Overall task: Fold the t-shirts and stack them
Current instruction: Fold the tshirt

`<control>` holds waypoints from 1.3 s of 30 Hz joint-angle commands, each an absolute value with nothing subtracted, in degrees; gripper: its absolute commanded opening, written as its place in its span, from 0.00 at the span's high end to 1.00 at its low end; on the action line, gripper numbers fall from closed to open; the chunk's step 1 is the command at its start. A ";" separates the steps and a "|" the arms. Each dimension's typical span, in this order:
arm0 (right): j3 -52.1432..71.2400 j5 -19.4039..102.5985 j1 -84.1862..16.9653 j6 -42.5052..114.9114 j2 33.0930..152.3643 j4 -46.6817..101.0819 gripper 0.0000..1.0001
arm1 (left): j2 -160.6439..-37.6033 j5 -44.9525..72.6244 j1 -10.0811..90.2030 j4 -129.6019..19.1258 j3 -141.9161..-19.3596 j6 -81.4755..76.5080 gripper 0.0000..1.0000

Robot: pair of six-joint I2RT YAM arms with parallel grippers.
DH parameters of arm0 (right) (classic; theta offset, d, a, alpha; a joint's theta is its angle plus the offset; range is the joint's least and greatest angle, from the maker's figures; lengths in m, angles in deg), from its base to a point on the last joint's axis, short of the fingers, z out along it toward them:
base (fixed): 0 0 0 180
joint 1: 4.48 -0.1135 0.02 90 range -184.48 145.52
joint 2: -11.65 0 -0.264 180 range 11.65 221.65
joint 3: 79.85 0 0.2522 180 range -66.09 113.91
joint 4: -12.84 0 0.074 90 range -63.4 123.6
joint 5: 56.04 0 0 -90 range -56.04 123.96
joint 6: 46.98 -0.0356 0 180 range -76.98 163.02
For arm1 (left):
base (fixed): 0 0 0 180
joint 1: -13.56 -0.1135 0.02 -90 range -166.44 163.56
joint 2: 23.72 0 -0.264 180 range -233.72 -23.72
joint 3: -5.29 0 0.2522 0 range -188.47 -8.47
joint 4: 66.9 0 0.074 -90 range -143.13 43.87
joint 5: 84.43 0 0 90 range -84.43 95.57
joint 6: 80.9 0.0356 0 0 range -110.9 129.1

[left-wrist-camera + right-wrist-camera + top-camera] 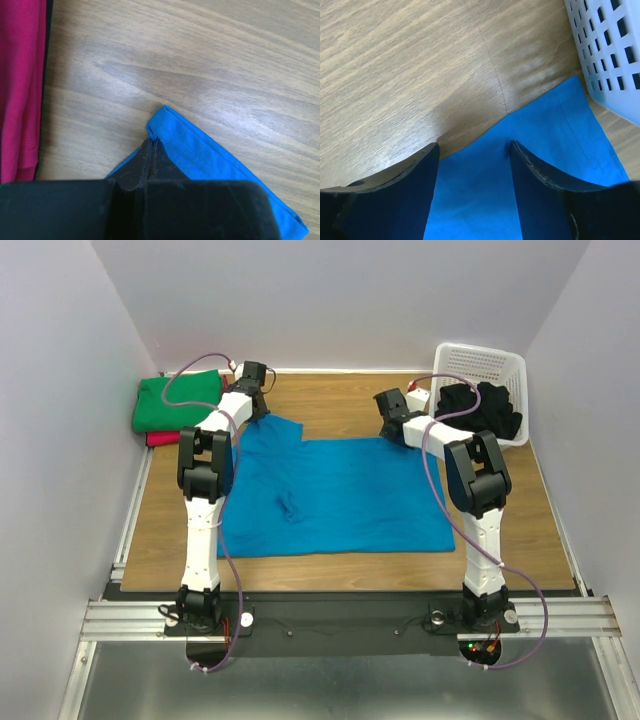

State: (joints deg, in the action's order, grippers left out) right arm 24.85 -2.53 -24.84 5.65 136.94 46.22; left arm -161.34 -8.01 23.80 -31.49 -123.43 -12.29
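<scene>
A turquoise-blue t-shirt (330, 495) lies spread on the wooden table. My left gripper (262, 410) is at its far left corner, shut on the blue hem (200, 150). My right gripper (392, 432) is at the shirt's far right edge, open, its fingers (540, 175) resting on the blue cloth (555, 130). A folded green t-shirt (175, 400) lies on a red-pink one (160, 439) at the far left; the red-pink cloth also shows in the left wrist view (20, 85). Black t-shirts (482, 408) fill the basket.
A white lattice basket (497, 365) stands at the back right, its wall close to my right gripper in the right wrist view (610, 50). Grey walls enclose the table on three sides. A metal rail (130, 520) runs along the left edge.
</scene>
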 commanded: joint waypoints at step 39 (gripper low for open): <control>12.76 -3.31 -26.81 7.69 123.89 47.00 1.00 | -119.01 -3.65 24.46 -50.23 -75.37 -17.79 1.00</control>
